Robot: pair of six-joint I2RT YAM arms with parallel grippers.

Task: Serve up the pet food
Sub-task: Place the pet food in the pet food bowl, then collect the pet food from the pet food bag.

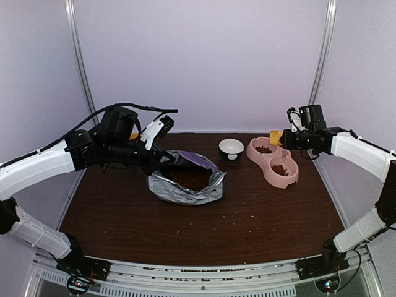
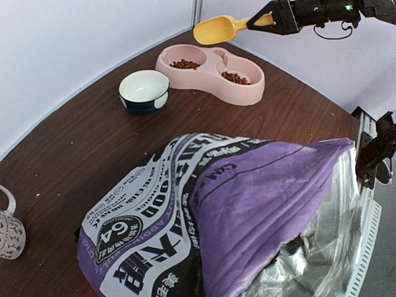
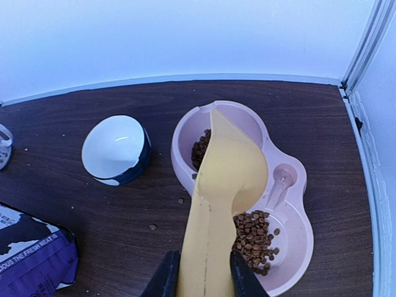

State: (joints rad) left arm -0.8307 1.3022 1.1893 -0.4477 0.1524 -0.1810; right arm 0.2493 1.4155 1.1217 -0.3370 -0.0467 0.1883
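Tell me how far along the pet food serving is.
Done: kibble lies in both wells of the pink double bowl. In hand: the right hand holds the yellow scoop, empty, over that bowl; the left hand pinches the open bag at its rim. Left: perhaps more scoops; the pictures set no target.

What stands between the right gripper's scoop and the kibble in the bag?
Only the small bowl, low on the table, lies between the scoop and the bag. The bag's mouth is open, its kibble exposed.

A yellow scoop [image 1: 273,137] hangs in the right gripper [image 1: 283,138] above the pink double bowl [image 1: 270,162] holding kibble [image 1: 279,169], an opened bag [image 1: 166,190] well to its left.
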